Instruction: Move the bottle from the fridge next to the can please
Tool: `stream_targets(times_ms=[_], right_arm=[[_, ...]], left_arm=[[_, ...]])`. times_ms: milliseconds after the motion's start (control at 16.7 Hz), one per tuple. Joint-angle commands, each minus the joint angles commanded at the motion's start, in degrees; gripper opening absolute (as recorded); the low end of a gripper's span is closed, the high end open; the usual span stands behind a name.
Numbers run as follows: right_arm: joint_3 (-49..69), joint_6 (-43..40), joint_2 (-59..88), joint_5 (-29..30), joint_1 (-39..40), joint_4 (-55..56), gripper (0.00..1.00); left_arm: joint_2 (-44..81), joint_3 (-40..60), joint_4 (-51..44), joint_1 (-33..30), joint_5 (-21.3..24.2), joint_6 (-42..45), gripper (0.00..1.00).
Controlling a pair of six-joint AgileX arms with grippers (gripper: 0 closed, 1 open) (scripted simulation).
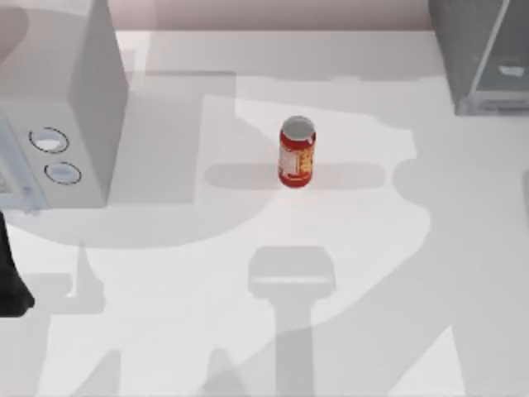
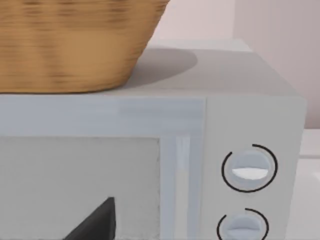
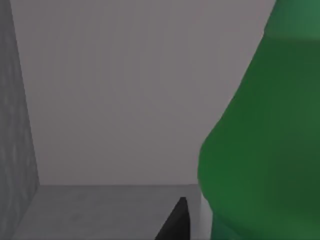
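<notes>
The right gripper was inside the fridge, with one dark fingertip low in the right wrist view, just beside the bottle. Whether its fingers were open or closing on the bottle could not be told, since no second finger was in view. The bottle stood very near the wrist camera, its green shoulder and body filling one side, with the grey back wall behind and a side wall close on the far side from the bottle. The likeliest trouble was a lopsided approach — a finger nudging the bottle instead of straddling it, tipping it against the wall or pushing it deeper. Pulling out crooked could also catch the tall bottle on the door frame. Room inside looked tight; outside, the table lay broadly open around the can, which stood upright well away from the fridge, with free space on each side. The left arm was parked by the dialled box, facing its front beneath a woven basket.
</notes>
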Motion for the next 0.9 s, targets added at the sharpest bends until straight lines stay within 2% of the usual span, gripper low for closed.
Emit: stream_targets(times_ms=[240,540,720,900], right_arm=[[0.8,0.0,-3.1,-0.1,0.0,-4.0,0.0],[-0.2,0.1,-3.6,-0.1,-0.2,-3.5,0.0],[-6.1,0.1,-7.6,-0.6,-1.2,-1.3,0.0],[-17.1,0.2,-13.7,-1.9,-2.3,2.2,0.0]], left_arm=[[0.0,0.0,0.0,0.0,0.0,0.0,1.0],[0.0,0.0,0.0,0.0,0.0,0.0,1.0],[0.0,0.0,0.0,0.0,0.0,0.0,1.0],[0.0,0.0,0.0,0.0,0.0,0.0,1.0]])
